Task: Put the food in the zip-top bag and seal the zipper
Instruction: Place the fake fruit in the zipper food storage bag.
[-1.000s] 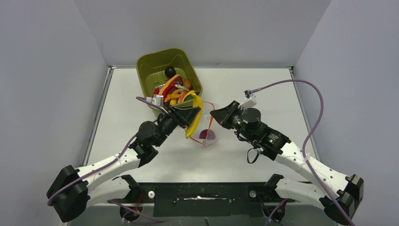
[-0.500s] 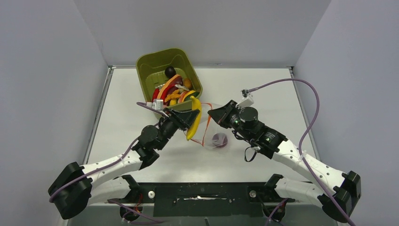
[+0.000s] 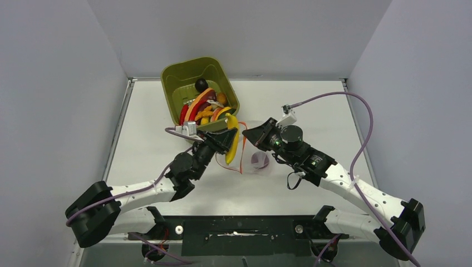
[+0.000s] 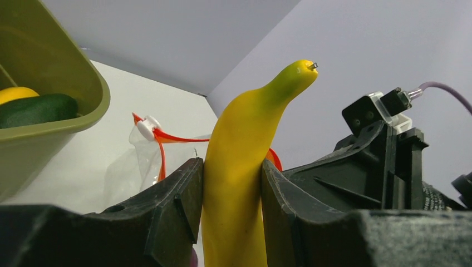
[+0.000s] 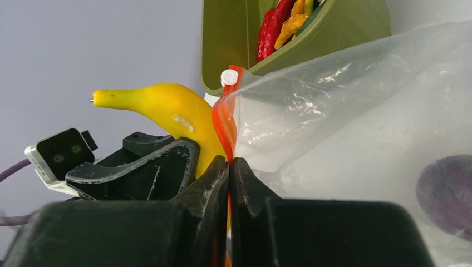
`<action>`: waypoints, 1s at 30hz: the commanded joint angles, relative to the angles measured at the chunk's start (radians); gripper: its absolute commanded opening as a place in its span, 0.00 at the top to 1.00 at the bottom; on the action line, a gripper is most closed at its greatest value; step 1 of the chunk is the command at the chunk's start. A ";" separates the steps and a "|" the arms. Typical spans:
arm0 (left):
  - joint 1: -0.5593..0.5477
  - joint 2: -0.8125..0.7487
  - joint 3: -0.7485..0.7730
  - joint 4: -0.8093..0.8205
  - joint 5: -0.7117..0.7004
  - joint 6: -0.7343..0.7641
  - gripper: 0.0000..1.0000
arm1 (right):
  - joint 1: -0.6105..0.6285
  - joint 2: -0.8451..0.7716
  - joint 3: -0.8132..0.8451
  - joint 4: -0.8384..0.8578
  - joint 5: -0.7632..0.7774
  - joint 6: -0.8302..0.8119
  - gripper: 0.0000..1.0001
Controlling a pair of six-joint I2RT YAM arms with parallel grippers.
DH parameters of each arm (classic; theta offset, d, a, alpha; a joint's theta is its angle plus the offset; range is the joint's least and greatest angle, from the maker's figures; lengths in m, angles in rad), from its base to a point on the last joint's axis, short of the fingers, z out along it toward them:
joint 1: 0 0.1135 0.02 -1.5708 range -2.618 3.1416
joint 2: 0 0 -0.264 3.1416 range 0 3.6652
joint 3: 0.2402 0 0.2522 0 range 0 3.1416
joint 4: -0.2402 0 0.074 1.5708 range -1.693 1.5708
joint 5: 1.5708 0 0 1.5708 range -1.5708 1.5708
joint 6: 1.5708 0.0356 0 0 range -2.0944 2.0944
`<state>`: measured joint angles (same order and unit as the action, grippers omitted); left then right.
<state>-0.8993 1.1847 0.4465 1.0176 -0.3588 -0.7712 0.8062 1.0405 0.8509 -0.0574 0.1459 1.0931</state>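
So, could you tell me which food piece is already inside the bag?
The purple piece; the banana is in the left gripper, the rest in the bin.

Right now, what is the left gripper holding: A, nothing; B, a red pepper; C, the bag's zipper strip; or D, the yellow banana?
D: the left gripper is closed on the yellow banana, while the right gripper pinches the zipper.

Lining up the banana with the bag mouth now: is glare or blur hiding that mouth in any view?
Right wrist: white glare streaks on the bag, red strip sharp, purple piece hazy through the film. Left wrist: banana sharp, hiding part of the mouth. Top: even light, the film barely shows.
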 commanded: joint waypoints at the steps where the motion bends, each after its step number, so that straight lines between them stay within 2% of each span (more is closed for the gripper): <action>1: -0.044 0.032 0.021 0.164 -0.089 0.173 0.85 | 0.007 -0.005 0.038 0.097 -0.023 0.022 1.00; 3: -0.058 0.062 -0.017 0.261 -0.117 0.240 0.85 | 0.007 -0.009 0.041 0.098 -0.025 0.021 1.00; 5: -0.076 0.099 -0.041 0.375 -0.136 0.318 0.81 | 0.007 -0.012 0.043 0.099 -0.027 0.023 1.00; 8: -0.098 0.149 -0.063 0.477 -0.122 0.376 0.69 | 0.006 -0.014 0.042 0.099 -0.032 0.024 1.00; 11: -0.119 0.154 -0.054 0.446 -0.097 0.389 0.53 | 0.002 -0.017 0.040 0.096 -0.028 0.021 1.00; 14: -0.129 0.113 -0.025 0.307 -0.082 0.396 0.47 | -0.003 -0.028 0.039 0.092 -0.015 0.013 1.00; 17: -0.131 0.061 -0.006 0.173 -0.089 0.396 0.35 | -0.006 -0.038 0.035 0.083 0.006 0.002 1.00; 22: -0.133 -0.040 0.014 0.000 -0.117 0.385 0.34 | -0.012 -0.049 0.023 0.078 0.015 -0.004 1.00; 30: -0.130 -0.184 0.204 -0.621 -0.205 0.346 0.35 | -0.025 -0.082 0.017 0.014 0.068 -0.047 1.00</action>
<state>-1.0267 1.0496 0.5274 0.7231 -0.5117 -0.4122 0.7906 1.0046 0.8509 -0.0677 0.1577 1.0805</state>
